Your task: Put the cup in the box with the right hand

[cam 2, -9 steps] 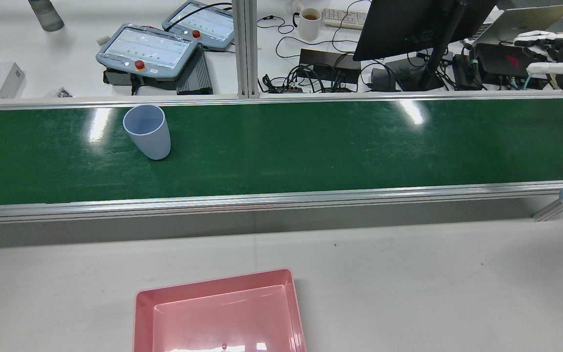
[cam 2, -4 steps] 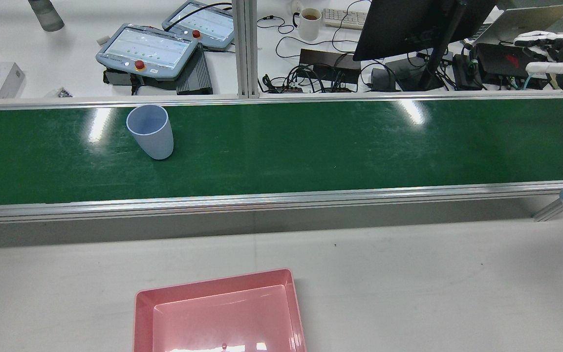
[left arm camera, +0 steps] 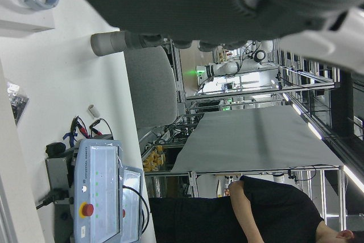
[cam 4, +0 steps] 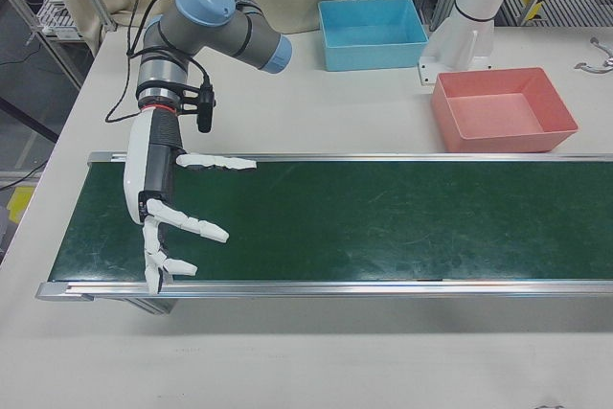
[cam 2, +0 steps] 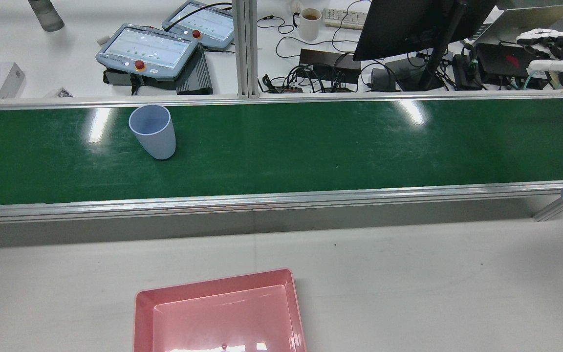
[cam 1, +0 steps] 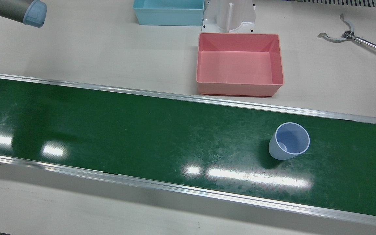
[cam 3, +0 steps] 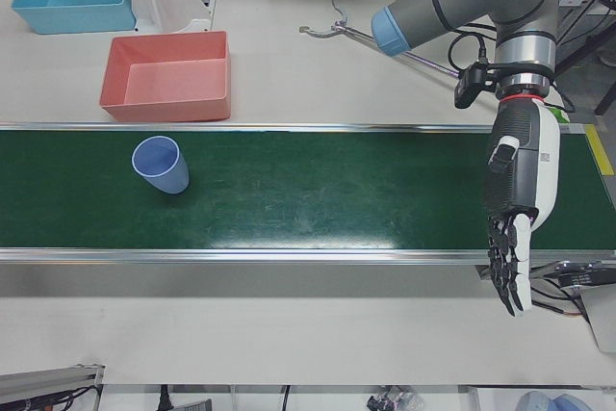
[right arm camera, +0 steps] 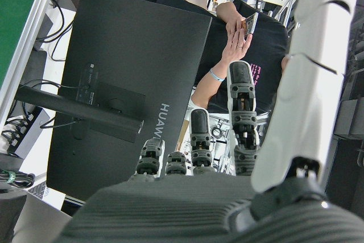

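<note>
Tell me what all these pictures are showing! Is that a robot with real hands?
Yes, a robot with two arms, each ending in a hand with fingers. Some cameras look from above and across the table, and one rides on each hand. The long green strip is a conveyor belt. A pale blue cup stands upright on it. Beside the belt sits an empty pink box, where the cup should go. The right hand hovers open at one end of the belt, far from the cup. The left hand hangs open at the other end. Neither hand holds anything.
</note>
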Tool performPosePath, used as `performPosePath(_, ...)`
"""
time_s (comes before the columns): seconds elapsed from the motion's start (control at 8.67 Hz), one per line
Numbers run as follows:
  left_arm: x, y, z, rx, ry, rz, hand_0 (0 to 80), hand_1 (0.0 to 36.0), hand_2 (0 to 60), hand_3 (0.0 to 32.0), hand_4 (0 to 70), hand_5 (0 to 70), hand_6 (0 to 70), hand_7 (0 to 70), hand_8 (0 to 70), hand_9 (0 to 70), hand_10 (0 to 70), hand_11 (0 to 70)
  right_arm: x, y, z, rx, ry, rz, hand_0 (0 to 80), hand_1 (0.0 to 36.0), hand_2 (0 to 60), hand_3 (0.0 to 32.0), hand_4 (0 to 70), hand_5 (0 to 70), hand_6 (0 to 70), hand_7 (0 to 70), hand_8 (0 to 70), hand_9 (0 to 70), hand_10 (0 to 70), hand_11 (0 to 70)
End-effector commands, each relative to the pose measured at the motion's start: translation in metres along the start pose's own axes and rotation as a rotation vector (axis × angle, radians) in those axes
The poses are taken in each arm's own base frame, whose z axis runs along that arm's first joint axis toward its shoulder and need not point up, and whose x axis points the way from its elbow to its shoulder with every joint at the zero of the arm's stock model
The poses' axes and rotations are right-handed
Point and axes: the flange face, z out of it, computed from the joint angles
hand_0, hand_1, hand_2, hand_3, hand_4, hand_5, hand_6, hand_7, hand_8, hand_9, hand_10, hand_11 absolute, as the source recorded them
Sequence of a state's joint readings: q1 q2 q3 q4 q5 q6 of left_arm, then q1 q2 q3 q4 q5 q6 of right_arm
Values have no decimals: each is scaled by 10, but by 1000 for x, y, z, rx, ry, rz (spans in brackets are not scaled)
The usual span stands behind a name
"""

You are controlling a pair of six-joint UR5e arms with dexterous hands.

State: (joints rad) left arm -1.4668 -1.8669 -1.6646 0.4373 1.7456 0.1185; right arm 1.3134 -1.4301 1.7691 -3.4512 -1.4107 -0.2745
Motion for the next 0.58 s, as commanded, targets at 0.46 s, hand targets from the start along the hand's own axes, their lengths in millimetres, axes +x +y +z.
performPosePath(0.46,0,0,0,0,0,0,0,0,0,0,0,0,0,0,0,0,0,0,-28,6,2,-5,-56,26,566,167,28,0,329,62,89,337,7,53,69,120)
